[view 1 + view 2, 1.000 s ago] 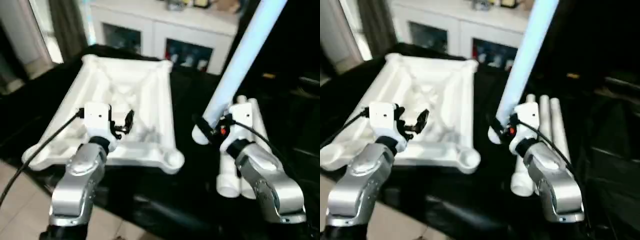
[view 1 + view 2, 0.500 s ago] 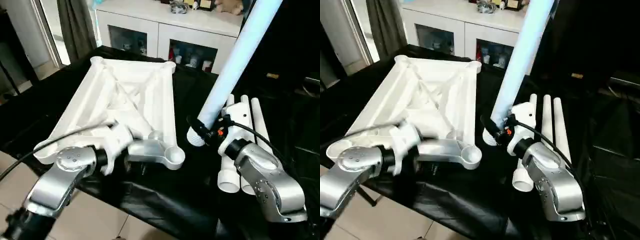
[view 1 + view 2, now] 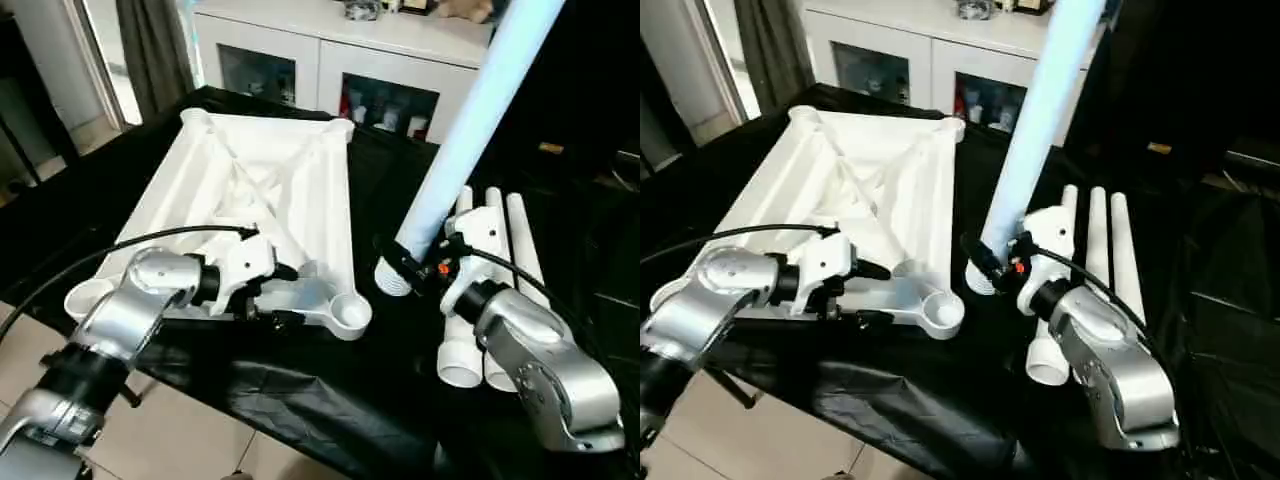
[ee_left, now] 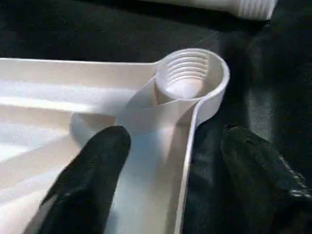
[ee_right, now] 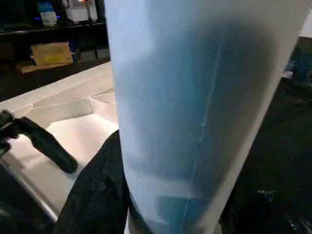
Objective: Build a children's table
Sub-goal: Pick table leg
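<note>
A black-draped tabletop [image 3: 330, 400] fills the middle of the scene, with pale floor tiles [image 3: 200, 440] at its 7 o'clock, a dark curtain [image 3: 155, 50] at 11 o'clock and a white glass-door cabinet [image 3: 300, 50] at 12 o'clock.

On the left half of the cloth lies the children's table slab [image 3: 270, 180], ribbed underside up, one narrow end toward the cabinet. The left forearm comes in from 7 o'clock and lies low along the slab's near edge, its wrist pointing toward 3 o'clock. The left hand [image 3: 285, 295] is spread wide and straddles the near rim just short of the threaded corner socket [image 4: 192, 78] at the slab's 5 o'clock corner — one finger [image 4: 92, 180] over the inside face, the other over the black cloth outside. Whether either finger touches the plastic cannot be told.

At the slab's 3 o'clock, the right forearm reaches in from 5 o'clock. The right hand [image 3: 420, 268] pinches one leg [image 3: 470, 130] near its ribbed lower end — the leg stands steeply, leaning toward 1 o'clock, its end just above the cloth beside the socket corner. Three more legs [image 3: 495, 280] lie side by side on the cloth under that wrist.
</note>
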You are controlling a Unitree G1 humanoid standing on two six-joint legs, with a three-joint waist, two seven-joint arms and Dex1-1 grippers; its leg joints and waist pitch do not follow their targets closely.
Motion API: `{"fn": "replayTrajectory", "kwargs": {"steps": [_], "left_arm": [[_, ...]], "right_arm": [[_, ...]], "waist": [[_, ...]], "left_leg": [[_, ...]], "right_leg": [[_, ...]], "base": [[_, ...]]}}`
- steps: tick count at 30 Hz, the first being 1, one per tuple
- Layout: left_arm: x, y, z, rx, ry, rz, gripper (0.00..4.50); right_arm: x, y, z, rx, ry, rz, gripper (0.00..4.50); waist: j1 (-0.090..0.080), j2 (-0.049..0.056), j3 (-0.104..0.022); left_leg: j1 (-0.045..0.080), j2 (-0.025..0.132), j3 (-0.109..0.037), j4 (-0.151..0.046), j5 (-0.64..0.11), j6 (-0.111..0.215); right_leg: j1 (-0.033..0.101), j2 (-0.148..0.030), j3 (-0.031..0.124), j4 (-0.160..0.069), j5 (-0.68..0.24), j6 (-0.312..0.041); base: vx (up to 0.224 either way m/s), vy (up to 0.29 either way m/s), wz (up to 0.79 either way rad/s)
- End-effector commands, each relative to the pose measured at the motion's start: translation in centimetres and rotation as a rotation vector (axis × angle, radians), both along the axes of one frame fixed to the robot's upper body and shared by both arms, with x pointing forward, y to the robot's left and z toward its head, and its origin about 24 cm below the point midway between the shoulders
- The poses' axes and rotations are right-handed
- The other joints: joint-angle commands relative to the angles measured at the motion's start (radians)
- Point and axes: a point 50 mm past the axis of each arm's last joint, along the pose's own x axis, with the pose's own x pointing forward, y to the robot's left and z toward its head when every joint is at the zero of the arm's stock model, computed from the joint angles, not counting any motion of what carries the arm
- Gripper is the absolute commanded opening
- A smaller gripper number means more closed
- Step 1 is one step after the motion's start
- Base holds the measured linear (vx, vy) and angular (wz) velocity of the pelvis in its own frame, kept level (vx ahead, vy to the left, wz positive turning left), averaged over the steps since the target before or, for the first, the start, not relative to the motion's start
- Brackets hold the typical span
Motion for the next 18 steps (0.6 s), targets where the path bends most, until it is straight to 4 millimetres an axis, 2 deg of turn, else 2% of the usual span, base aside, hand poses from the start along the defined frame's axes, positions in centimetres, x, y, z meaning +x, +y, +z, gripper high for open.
{"fn": "replayTrajectory", "kwargs": {"steps": [1, 2, 5, 10, 13, 14, 16, 18], "left_arm": [[0.0, -0.2, -0.1, 0.013, 0.017, -0.034, 3.15], [0.3, -0.4, -0.2, -0.005, 0.057, -0.053, 3.09], [0.5, -0.6, -0.2, -0.009, 0.078, -0.070, 2.82], [1.2, -0.7, -0.6, 0.048, 0.084, -0.091, 2.42], [1.3, -0.7, -0.8, 0.064, 0.093, -0.086, 2.06], [1.5, -0.7, -1.0, 0.081, 0.105, -0.072, 1.96], [1.6, -0.6, -1.3, 0.108, 0.116, -0.064, 1.76], [1.6, -0.4, -1.5, 0.119, 0.122, -0.061, 1.67]], "right_arm": [[-0.3, 0.0, 0.5, 0.006, -0.013, 0.018, 1.90], [-0.5, 0.0, 0.4, 0.001, -0.014, 0.019, 1.90], [-0.6, 0.0, 0.4, -0.001, -0.013, 0.023, 1.90], [-1.1, -0.2, 0.4, -0.011, -0.002, 0.028, 1.90], [-1.1, -0.3, 0.4, -0.012, 0.000, 0.022, 1.90], [-1.1, -0.3, 0.4, -0.014, 0.001, 0.014, 1.90], [-1.1, -0.3, 0.4, -0.014, 0.001, 0.010, 1.90], [-1.1, -0.2, 0.4, -0.013, 0.002, 0.009, 1.90]], "waist": [[0.002, 0.010, -0.054], [0.001, 0.011, -0.049], [0.001, 0.012, -0.048], [-0.001, 0.012, -0.042], [-0.002, 0.012, -0.042], [-0.004, 0.015, -0.038], [-0.003, 0.014, -0.039], [-0.002, 0.015, -0.036]], "left_leg": [[0.000, 0.051, -0.011, -0.086, -0.102, -0.036], [0.001, 0.052, -0.010, -0.087, -0.111, -0.036], [0.004, 0.052, -0.009, -0.087, -0.122, -0.033], [0.001, 0.053, -0.011, -0.089, -0.133, -0.029], [0.001, 0.056, -0.013, -0.090, -0.132, -0.029], [-0.001, 0.055, -0.012, -0.091, -0.137, -0.030], [0.002, 0.056, -0.011, -0.090, -0.138, -0.029], [0.000, 0.056, -0.012, -0.090, -0.126, -0.027]], "right_leg": [[0.056, -0.089, 0.048, -0.073, -0.037, -0.171], [0.052, -0.089, 0.048, -0.076, -0.053, -0.170], [0.049, -0.088, 0.050, -0.079, -0.077, -0.173], [0.051, -0.090, 0.051, -0.084, -0.093, -0.167], [0.051, -0.093, 0.051, -0.081, -0.085, -0.173], [0.049, -0.091, 0.051, -0.083, -0.087, -0.175], [0.050, -0.093, 0.052, -0.083, -0.093, -0.179], [0.051, -0.094, 0.053, -0.083, -0.087, -0.183]], "base": [[0.000, 0.000, 0.00], [0.000, 0.000, 0.00], [0.000, 0.000, 0.00], [0.000, 0.000, 0.00], [0.000, 0.000, 0.00], [0.000, 0.000, 0.00], [0.000, 0.000, 0.00], [0.000, 0.000, 0.00]]}}
